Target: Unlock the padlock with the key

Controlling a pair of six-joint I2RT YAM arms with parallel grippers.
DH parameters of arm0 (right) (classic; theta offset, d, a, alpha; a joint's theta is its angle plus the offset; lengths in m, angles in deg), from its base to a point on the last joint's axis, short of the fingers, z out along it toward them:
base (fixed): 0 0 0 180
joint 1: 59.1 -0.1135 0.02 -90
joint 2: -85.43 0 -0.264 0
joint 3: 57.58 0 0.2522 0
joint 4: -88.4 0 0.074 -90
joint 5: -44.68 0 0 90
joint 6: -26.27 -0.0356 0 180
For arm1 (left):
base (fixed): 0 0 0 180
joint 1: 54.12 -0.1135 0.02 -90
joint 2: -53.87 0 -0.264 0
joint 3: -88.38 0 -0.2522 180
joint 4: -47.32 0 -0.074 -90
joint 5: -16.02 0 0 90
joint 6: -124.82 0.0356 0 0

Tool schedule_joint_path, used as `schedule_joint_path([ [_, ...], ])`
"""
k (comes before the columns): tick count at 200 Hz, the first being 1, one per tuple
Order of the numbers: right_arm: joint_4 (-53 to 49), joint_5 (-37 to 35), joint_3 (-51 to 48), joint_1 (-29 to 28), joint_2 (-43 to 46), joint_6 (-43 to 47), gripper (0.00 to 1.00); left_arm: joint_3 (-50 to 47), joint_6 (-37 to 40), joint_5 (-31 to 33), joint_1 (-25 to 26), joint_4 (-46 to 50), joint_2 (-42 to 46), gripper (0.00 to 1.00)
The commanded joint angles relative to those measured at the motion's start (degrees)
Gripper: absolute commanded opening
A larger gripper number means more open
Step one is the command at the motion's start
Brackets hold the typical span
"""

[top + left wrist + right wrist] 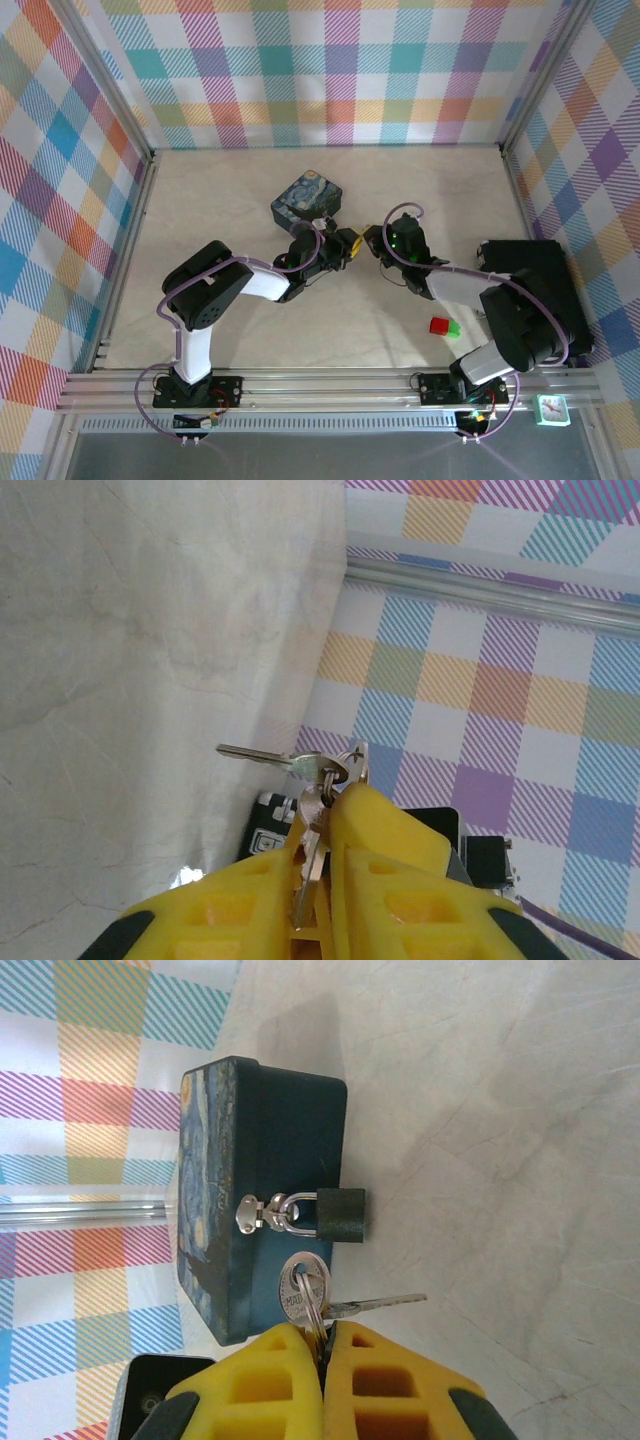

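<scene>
**Holding the key just off the tin's latched side**

My right gripper [323,1343] is pressed together, pinching the key [305,1292] bunch near its ring, so one blade juts out free just beside the padlock [341,1214]. The padlock hangs by its shackle from the hasp [262,1212] on the side wall of the blue tin [270,1110], which sits on the worktop [520,1110]. My left gripper [320,820] has its fingers close either side of another key of the bunch. Whether they truly clamp it I cannot tell.

I judge the key light, stiff, thin and slick, and apt to swivel on its ring. It wants a flat pinch across the round head, with the blade left bare. The padlock looks light and loose on the hasp, and will likely swing away unless its black body is steadied.
</scene>
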Motion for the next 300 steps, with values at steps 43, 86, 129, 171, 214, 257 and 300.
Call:
schedule_joint_path([
  [43,1.8,-0.5,-0.9,-0.4,0.8,-0.6,0.0,0.3,-1.7,0.5,0.5,-5.8,-0.9,0.0],
  [86,-7.5,-1.8,-0.7,-0.3,8.7,8.1,0.49,2.7,3.2,-6.1,-2.7,-4.2,-1.5,0.0],
  [129,-17.8,-0.8,-3.7,2.5,22.1,25.5,0.77,6.7,14.0,-14.6,-7.5,7.8,1.0,0.0],
  [171,-26.1,18.2,0.5,9.9,26.5,42.3,0.85,15.8,32.5,-25.4,-10.8,28.2,4.8,0.0],
  [214,-27.3,44.3,7.1,18.4,19.3,48.1,0.73,27.5,53.5,-40.9,-12.4,50.7,4.9,0.0],
  [257,-23.9,53.5,9.7,22.3,14.9,49.5,0.64,36.7,76.9,-48.7,-12.5,78.6,4.5,0.0],
  [300,-15.3,61.2,8.8,23.1,11.6,44.5,0.51,38.9,89.5,-50.7,-12.6,91.1,5.3,0.0],
])
